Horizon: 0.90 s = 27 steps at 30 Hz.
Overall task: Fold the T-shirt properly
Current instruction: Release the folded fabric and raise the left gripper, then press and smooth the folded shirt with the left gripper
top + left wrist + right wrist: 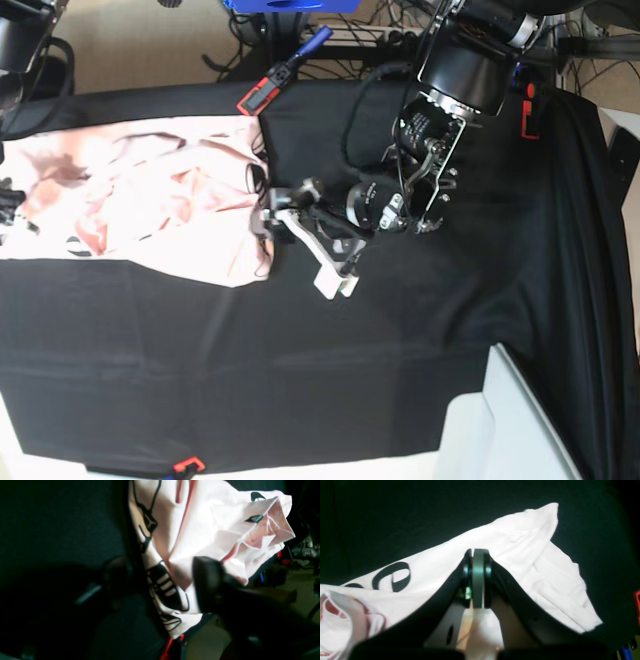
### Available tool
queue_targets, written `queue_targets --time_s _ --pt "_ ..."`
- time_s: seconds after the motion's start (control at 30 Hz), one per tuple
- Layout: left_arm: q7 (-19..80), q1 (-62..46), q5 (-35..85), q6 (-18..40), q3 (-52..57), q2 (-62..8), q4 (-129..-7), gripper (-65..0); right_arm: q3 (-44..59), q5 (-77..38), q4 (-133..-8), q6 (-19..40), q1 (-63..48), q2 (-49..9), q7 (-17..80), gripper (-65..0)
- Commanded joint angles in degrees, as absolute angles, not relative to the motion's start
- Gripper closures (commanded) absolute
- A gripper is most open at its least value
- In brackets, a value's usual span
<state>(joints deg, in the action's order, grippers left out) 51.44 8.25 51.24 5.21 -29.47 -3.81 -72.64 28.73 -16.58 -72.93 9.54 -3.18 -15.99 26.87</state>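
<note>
The pale pink T-shirt (140,195) lies wrinkled on the left part of the black table cloth (330,370). Dark print shows along its edges in the left wrist view (205,527) and the right wrist view (510,545). My left gripper (262,225) is at the shirt's right edge. Its jaws stand open, with a bunched fold of shirt between the two dark fingers (207,582). My right gripper (478,553) is at the shirt's left edge, jaws pressed together on the cloth, and a ridge of shirt runs away from it. In the base view it barely shows at the left border (6,205).
Red clamps (258,97) (527,110) (187,465) pin the black cloth to the table edges. A white panel (500,430) stands at the front right corner. Cables and blue tool handles (305,45) lie beyond the far edge.
</note>
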Motion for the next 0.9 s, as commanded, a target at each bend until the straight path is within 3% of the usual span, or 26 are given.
queue_targets --time_s 0.0,0.1,0.17,0.27,0.47,0.63,0.87 --pt "50.95 9.36 52.26 6.2 -29.49 -3.38 -73.89 -47.2 28.88 -16.75 -73.63 9.45 -2.42 -17.1 25.54 0.0" --pt "50.86 9.45 52.18 6.2 -30.99 -3.3 -75.21 -43.2 28.79 -16.75 -73.63 9.45 -2.42 -17.01 25.54 0.0" --pt "50.86 9.98 52.09 6.2 -33.27 -3.21 -76.97 -29.6 28.79 -16.75 -73.63 9.45 -2.51 -17.01 25.54 0.0" --pt "50.77 12.53 52.0 6.02 -37.32 -2.95 -77.32 0.0 28.79 -16.75 -73.63 9.45 -2.51 -17.01 25.54 0.0" --pt "51.03 12.7 52.44 4.26 -37.85 -2.24 -75.65 0.0 29.05 -16.75 -73.63 9.45 -3.3 -17.01 25.63 0.0" --pt "50.86 12.79 54.11 4.35 -37.14 2.59 -72.48 0.0 28.79 -16.75 -73.54 9.45 -3.3 -16.92 25.63 0.0" --pt "46.02 21.05 54.02 3.91 -48.04 8.48 -51.38 0.0 28.79 -16.75 -73.63 9.45 -3.21 -15.52 25.71 0.0"
